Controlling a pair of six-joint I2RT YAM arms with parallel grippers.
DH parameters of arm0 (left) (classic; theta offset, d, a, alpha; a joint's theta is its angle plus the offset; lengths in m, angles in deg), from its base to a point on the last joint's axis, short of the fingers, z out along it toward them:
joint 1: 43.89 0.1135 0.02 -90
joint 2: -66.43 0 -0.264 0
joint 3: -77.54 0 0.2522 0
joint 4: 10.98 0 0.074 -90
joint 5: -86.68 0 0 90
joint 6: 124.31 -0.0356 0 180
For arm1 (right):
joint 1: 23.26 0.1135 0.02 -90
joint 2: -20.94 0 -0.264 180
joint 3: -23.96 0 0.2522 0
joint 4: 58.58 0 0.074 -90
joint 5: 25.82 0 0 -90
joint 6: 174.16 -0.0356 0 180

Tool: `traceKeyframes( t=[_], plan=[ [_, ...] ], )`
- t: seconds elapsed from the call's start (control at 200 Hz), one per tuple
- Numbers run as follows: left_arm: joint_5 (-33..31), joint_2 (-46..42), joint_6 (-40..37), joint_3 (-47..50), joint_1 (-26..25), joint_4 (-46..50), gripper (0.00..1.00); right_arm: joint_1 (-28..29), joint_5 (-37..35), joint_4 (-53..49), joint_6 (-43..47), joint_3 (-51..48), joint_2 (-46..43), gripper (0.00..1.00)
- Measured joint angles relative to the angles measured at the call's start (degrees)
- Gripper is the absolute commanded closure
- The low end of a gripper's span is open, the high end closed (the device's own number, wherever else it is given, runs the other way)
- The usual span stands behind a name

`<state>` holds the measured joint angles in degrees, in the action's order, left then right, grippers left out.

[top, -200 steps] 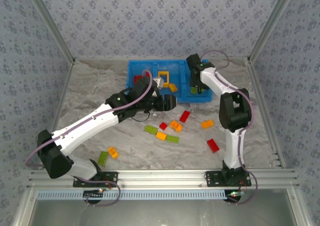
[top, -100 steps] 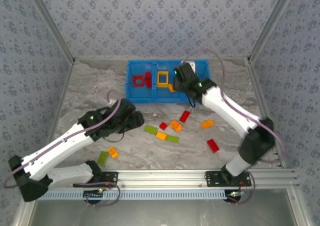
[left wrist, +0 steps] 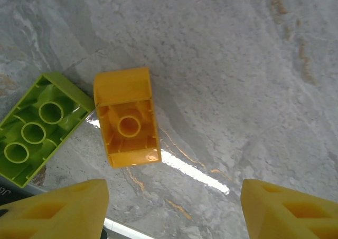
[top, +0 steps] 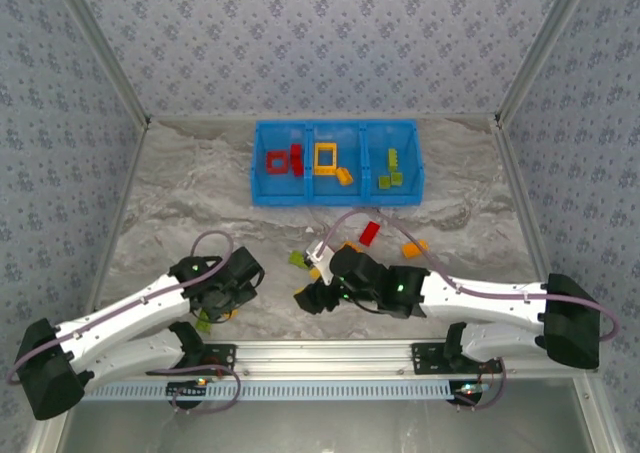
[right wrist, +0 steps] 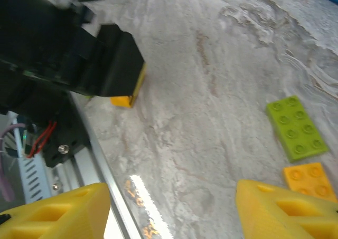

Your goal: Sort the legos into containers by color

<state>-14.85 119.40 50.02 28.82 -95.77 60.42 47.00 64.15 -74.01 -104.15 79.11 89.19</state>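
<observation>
Blue tray (top: 300, 195) at the far side holds red bricks (top: 283, 160) in the left compartment, a yellow frame (top: 326, 157) and orange-yellow brick (top: 345, 176) in the middle, and lime bricks (top: 390, 175) in the right. Loose legos (top: 369, 233) lie on the marble table (top: 200, 193) nearer the arms. Left gripper (left wrist: 169, 212) has its jaws apart and empty over an upturned yellow brick (left wrist: 128, 117) just beside an upturned lime brick (left wrist: 31, 129); right gripper (right wrist: 169, 212) is likewise apart and empty.

The left arm (top: 120, 318) and the right arm (top: 480, 295) share one build: glossy white link shells between chunky black joint housings. A thin lilac cable (top: 212, 234) loops along each arm. The fingers (left wrist: 53, 210) are orange-yellow plastic wedges with hollow rectangular recesses moulded into their faces.
</observation>
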Motion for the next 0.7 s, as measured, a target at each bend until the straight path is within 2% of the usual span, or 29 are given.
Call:
traceKeyframes(
  t=[0.275,0.7],
  plan=[
    [0.4,-1.7,3.3,7.6,0.0,-6.5,0.38,1.8,-0.2,3.2,-1.6,0.0,0.8,0.34],
    [0.3,0.8,3.3,8.6,0.0,-9.7,0.39,1.9,-0.6,3.2,-3.0,0.0,0.8,0.35]
  ],
)
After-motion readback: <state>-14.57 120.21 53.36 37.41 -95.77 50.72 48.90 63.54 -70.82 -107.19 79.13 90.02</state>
